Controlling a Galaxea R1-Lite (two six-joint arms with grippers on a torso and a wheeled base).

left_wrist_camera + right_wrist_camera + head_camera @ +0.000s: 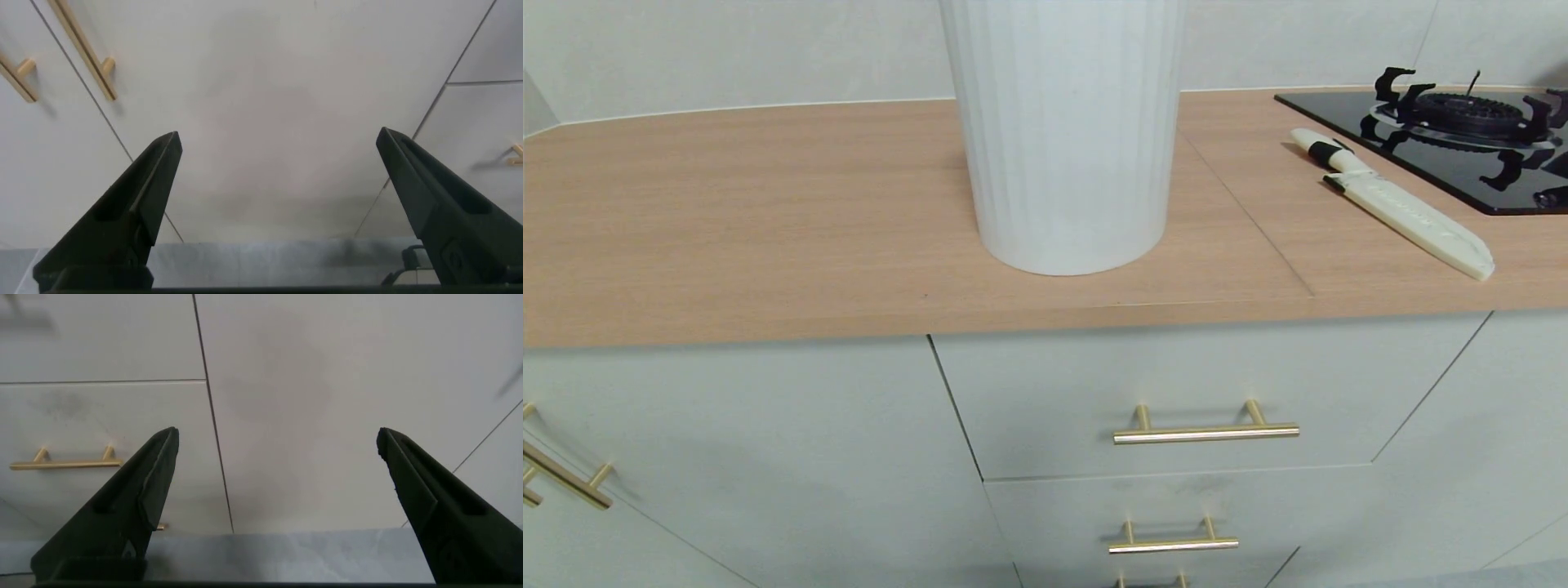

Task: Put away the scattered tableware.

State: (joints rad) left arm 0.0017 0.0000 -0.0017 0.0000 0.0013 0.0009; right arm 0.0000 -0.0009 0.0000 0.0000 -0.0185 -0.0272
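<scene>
A cream-coloured knife (1396,204) with a black band on its handle lies on the wooden counter (768,220), at the right beside the stove. A tall white ribbed container (1066,131) stands upright at the counter's middle. My left gripper (278,151) is open with nothing between its fingers and faces the pale cabinet fronts below the counter. My right gripper (278,445) is open too, holds nothing, and faces the cabinet doors beside a drawer.
A black gas hob (1462,135) with a burner grate sits at the counter's back right. Below the counter are pale drawers with brass bar handles (1205,431) and a cabinet door with brass handles (568,478) at the left.
</scene>
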